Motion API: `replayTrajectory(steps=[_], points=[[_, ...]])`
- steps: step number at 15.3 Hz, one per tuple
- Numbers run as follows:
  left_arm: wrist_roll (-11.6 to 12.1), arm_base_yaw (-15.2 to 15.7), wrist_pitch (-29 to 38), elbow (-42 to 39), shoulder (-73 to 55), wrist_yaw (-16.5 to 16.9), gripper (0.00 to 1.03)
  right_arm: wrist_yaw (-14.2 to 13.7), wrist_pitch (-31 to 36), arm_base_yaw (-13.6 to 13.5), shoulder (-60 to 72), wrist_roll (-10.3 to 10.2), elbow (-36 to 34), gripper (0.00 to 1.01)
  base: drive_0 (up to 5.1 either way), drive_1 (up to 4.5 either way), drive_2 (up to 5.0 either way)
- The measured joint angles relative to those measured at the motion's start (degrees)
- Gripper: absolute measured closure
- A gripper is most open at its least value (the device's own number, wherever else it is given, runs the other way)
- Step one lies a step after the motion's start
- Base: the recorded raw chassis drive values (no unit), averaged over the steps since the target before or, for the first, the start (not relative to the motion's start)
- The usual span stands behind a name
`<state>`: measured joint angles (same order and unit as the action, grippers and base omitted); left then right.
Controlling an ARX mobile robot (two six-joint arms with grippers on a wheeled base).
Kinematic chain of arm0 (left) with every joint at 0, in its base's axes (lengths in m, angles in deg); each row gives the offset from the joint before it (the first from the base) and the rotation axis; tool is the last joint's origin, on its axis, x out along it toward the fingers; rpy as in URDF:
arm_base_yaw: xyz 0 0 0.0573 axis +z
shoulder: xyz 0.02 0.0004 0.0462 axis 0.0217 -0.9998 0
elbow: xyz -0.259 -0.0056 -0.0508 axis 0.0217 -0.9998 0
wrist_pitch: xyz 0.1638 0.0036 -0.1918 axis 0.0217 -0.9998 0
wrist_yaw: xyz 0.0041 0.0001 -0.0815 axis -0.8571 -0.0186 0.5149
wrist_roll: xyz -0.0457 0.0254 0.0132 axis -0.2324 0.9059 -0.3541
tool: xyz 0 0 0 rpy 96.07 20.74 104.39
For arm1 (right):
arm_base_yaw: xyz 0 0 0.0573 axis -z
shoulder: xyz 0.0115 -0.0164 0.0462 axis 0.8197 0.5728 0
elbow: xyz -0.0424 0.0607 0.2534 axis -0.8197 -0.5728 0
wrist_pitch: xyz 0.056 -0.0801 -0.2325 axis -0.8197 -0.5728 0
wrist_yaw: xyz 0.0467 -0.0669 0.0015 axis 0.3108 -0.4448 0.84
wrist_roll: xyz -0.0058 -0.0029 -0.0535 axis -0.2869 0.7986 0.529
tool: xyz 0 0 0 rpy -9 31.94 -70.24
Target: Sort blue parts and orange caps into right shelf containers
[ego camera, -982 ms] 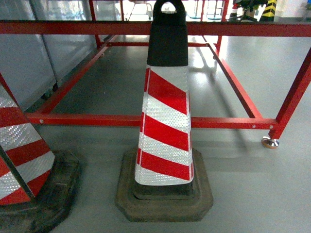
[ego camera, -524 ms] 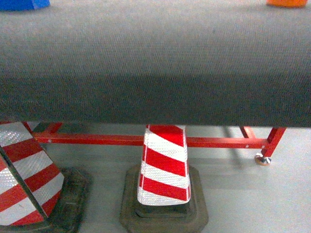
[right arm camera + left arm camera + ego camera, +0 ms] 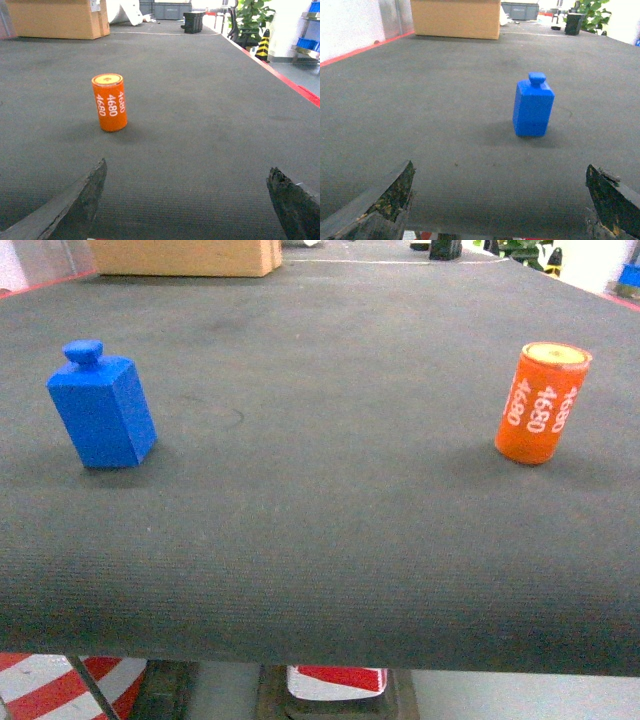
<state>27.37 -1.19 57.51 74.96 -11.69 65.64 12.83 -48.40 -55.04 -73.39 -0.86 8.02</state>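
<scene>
A blue part (image 3: 101,410), a square block with a small knob on top, stands upright on the left of the dark table mat (image 3: 320,490). An orange cap (image 3: 541,404), a cylinder printed 4680, stands upright on the right. My left gripper (image 3: 500,170) is open at the table's near edge, with the blue part (image 3: 533,107) a good way ahead and slightly right of centre. My right gripper (image 3: 187,167) is also open and empty; the orange cap (image 3: 109,102) stands ahead, towards its left finger. Neither gripper shows in the head view. The right shelf containers are partly in view.
A cardboard box (image 3: 185,255) sits at the table's far left end. A red rim (image 3: 290,82) marks the table's right side. Beyond it stand a plant (image 3: 250,20) and a grey rack (image 3: 306,30). Striped traffic cones (image 3: 335,678) stand under the near edge.
The head view has risen from under the table, past its front edge, to above the top. The cones dropped to the bottom; the blue part and orange cap came fully into view.
</scene>
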Motion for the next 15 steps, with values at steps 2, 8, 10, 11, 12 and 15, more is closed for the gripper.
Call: replayTrajectory(steps=[2, 8, 10, 11, 12, 15], points=[[0.0, 0.0, 0.0, 0.0, 0.0, 0.0, 0.05, 0.0, 0.0, 0.0, 0.0, 0.0, 0.0, 0.03, 0.0, 0.00, 0.0], [0.0, 0.0, -0.2, 0.0, 0.0, 0.0, 0.05, 0.0, -0.2, 0.0, 0.0, 0.0, 0.0, 0.03, 0.0, 0.00, 0.0], [0.0, 0.0, 0.0, 0.0, 0.0, -0.1, 0.05, 0.0, 0.0, 0.0, 0.0, 0.0, 0.0, 0.03, 0.0, 0.00, 0.0], [0.0, 0.0, 0.0, 0.0, 0.0, -0.1, 0.05, 0.0, 0.0, 0.0, 0.0, 0.0, 0.0, 0.03, 0.0, 0.00, 0.0], [0.0, 0.0, 0.0, 0.0, 0.0, 0.0, 0.05, 0.0, 0.0, 0.0, 0.0, 0.0, 0.0, 0.03, 0.0, 0.00, 0.0], [0.0, 0.0, 0.0, 0.0, 0.0, 0.0, 0.05, 0.0, 0.0, 0.0, 0.0, 0.0, 0.0, 0.03, 0.0, 0.00, 0.0]])
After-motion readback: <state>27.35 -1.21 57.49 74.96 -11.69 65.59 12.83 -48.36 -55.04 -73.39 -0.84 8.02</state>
